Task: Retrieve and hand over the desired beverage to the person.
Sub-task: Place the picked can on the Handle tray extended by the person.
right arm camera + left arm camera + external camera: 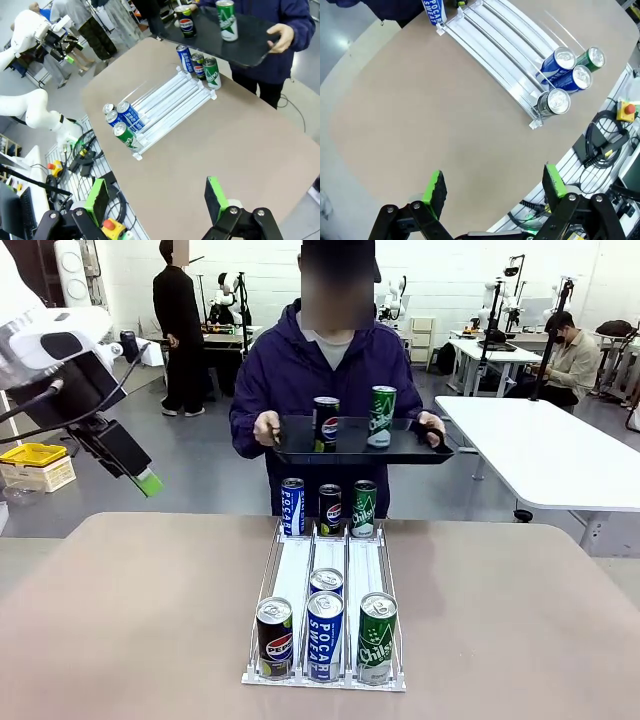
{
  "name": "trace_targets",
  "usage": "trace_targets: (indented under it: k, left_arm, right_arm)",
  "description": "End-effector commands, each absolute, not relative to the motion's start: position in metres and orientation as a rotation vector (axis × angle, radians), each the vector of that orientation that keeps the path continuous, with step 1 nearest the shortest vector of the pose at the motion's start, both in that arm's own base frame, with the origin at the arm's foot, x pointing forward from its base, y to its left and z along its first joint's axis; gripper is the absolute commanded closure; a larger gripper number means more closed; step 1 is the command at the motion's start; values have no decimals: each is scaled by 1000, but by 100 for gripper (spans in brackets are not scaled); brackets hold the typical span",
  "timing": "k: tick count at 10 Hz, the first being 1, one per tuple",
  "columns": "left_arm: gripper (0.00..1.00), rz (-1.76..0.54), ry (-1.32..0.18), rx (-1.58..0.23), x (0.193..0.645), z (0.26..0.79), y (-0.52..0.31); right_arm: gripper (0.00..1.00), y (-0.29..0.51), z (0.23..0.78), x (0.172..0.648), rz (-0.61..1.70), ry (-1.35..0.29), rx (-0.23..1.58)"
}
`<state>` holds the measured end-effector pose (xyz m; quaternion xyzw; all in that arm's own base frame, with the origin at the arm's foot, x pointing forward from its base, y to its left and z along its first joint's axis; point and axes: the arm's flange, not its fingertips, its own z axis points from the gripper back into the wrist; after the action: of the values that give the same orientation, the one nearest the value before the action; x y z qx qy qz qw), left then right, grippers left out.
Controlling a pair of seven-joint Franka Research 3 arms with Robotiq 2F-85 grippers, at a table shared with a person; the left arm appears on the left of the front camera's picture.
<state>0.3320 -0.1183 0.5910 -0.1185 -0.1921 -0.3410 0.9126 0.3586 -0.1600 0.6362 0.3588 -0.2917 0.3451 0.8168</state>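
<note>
The person [300, 370], in a dark purple-navy hooded jacket, stands at the table's far side holding a black tray [300, 453]. On it stand a Pepsi can [326, 423] and a green can [382, 416]. A white three-lane rack [292, 575] lies mid-table. At its far end are a blue Pocari can [292, 506], a Pepsi and a green can. At its near end are a Pepsi can [275, 638], two Pocari cans [325, 635] and a green can [377, 637]. My left gripper [140, 478] [495, 185] hangs open, high left of the table. My right gripper [156, 196] is open above the table's right side, holding nothing.
A second white table [550, 450] stands at the right behind the person. A yellow bin [32, 454] sits on a box at the far left. Cables and a red stop button [629, 108] lie below the table's near edge. Other people stand or sit in the background.
</note>
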Motion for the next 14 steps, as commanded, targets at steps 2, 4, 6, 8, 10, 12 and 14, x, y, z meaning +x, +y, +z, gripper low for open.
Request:
trace_targets:
  k: [2, 4, 6, 8, 10, 12, 14]
  left_arm:
    - [0, -715, -391, -225, 330, 590, -123]
    - [0, -715, -391, -225, 330, 590, -123]
    - [0, -715, -391, -225, 330, 590, -123]
    - [0, -715, -391, -225, 330, 590, -123]
    - [0, -715, -391, -225, 330, 590, -123]
    - [0, -715, -391, -225, 330, 590, -123]
    - [0, -713, -392, -234, 331, 590, -121]
  right_arm:
    - [0, -159, 637, 360, 744, -651, 790]
    - [0, -159, 637, 360, 744, -651, 790]
    - [0, -159, 637, 360, 744, -651, 790]
    - [0, -159, 637, 360, 744, -651, 790]
    - [0, -159, 637, 360, 744, -651, 790]
    - [0, -159, 637, 360, 744, -651, 790]
    - [0, -159, 637, 360, 744, -651, 790]
